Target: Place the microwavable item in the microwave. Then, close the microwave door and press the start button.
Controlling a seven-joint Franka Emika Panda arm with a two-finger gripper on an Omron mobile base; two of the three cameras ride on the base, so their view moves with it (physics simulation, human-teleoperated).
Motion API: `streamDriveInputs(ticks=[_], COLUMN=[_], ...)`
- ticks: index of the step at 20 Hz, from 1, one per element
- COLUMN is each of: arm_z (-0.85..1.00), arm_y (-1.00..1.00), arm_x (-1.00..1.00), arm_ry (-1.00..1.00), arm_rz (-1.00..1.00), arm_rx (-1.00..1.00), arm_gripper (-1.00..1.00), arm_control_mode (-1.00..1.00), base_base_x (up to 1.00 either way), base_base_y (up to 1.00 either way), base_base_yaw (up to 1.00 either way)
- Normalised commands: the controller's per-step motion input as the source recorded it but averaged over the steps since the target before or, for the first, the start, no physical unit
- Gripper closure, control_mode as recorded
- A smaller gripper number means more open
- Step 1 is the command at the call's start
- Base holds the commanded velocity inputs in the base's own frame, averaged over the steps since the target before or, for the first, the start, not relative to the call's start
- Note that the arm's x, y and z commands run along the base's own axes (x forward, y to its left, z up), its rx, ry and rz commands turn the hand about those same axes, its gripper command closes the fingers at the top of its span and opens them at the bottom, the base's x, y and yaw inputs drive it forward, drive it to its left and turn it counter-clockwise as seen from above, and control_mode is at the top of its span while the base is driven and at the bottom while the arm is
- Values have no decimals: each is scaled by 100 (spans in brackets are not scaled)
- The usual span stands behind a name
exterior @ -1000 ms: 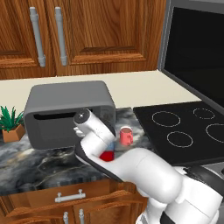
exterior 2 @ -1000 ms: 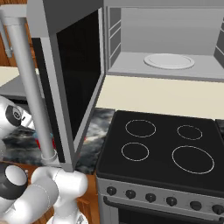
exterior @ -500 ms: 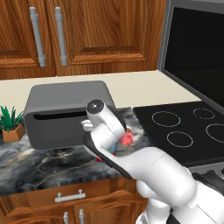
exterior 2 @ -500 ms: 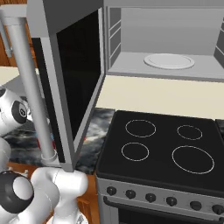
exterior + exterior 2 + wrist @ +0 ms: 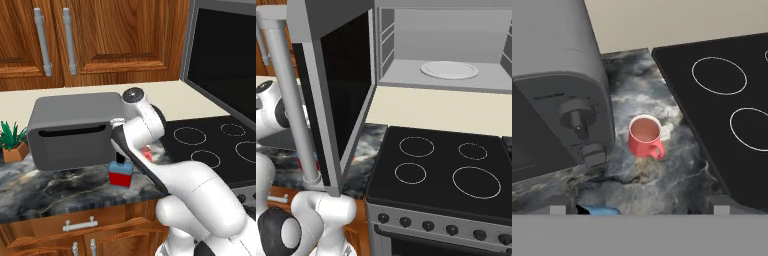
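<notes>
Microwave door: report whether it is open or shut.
Open. The microwave door is swung wide, leaving the grey interior and white round plate exposed.

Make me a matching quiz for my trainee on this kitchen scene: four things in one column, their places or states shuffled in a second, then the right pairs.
Things:
1. cup
2. plate
3. bottle
4. microwave door

Places or states:
A. swung open
B. inside the microwave
C. on the counter, between the grey box appliance and the stove
D. on the counter in front of the grey box appliance

Pairs: 1-C, 2-B, 3-D, 4-A
</notes>
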Motion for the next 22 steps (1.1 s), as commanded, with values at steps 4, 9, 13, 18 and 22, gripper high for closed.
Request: streamDriveInputs(ticks=[4, 9, 13, 18, 22], arm_z=[-24, -52, -50, -49, -44], arm_y=[-91, -87, -46, 1, 8], arm_x=[-3, 1, 18, 30, 24], arm_ry=[10, 20, 18, 13, 15], arm_rz=[4, 8, 6, 4, 7], arm_rx=[6, 16, 6, 0, 0], arm_gripper=[-100, -100, -100, -100, -100], arm_control_mode=[-100, -100, -100, -100, -100], base_base_x=[0, 0, 0, 0, 0], base_base_y=[0, 0, 0, 0, 0], base_base_yaw=[0, 0, 0, 0, 0])
